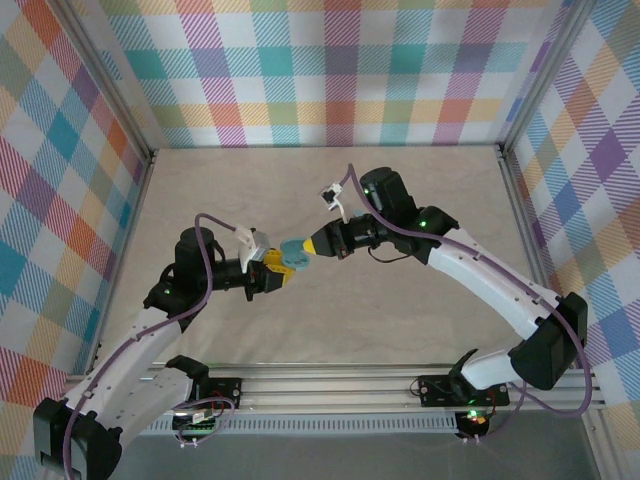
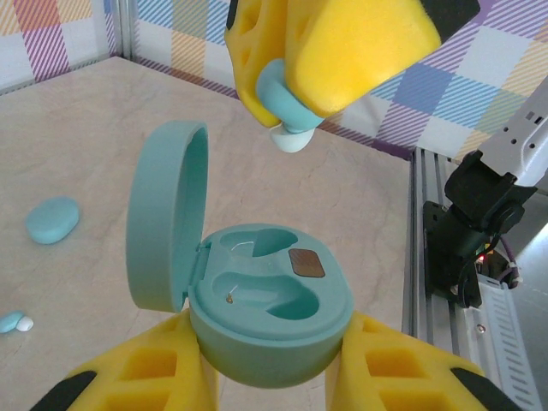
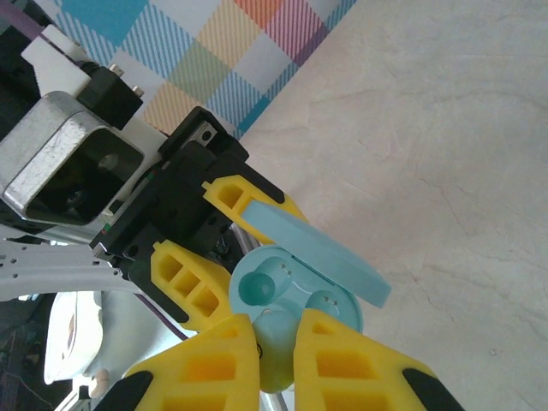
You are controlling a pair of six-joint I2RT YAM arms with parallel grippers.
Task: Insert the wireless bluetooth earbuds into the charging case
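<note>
My left gripper (image 2: 270, 364) is shut on the base of the teal charging case (image 2: 257, 300), held off the table. Its lid (image 2: 163, 214) stands open to the left, and both wells show no bud inside. Just above the case, my right gripper (image 3: 278, 330) is shut on one pale teal earbud (image 2: 287, 120), white tip pointing down, a short gap above the wells. In the top view the case (image 1: 294, 254) sits between the left gripper (image 1: 276, 268) and the right gripper (image 1: 318, 243) at mid-table. From the right wrist, the earbud (image 3: 278, 342) hangs over the case (image 3: 257, 287).
A second, closed teal case (image 2: 51, 219) lies on the table to the left. A loose earbud (image 2: 13, 322) rests near it at the view's left edge. The aluminium rail (image 2: 479, 342) and the right arm's base run along the table's near edge.
</note>
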